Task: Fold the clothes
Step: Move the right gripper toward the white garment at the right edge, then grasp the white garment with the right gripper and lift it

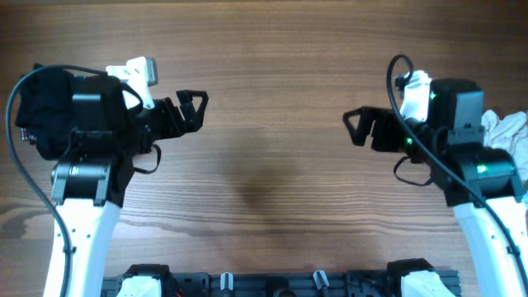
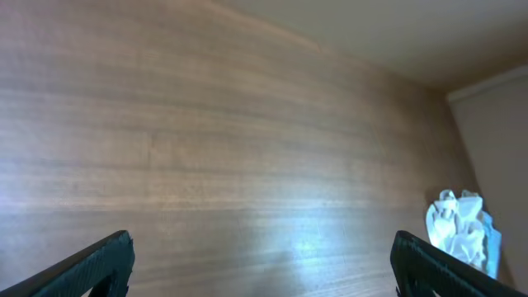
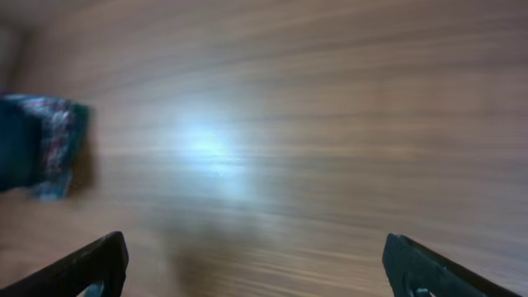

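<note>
Left gripper [image 1: 195,109] and right gripper [image 1: 353,125] wide open, empty, black cloth bundle [image 1: 37,107] at left edge, white crumpled cloth [image 1: 507,128] at right edge

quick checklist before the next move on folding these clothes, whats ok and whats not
1. Left jaws open and empty: ok, spread wide in the left wrist view.
2. Right jaws open and empty: ok, nothing between them.
3. Clothes located: ok, dark pile at the table's left edge, white crumpled pile at the right edge.
4. A garment spread flat for folding: not ok, both piles are bunched up and only bare table lies between the arms.
5. Piles clear of the arms: cannot tell, each arm partly covers its pile from overhead.
</note>
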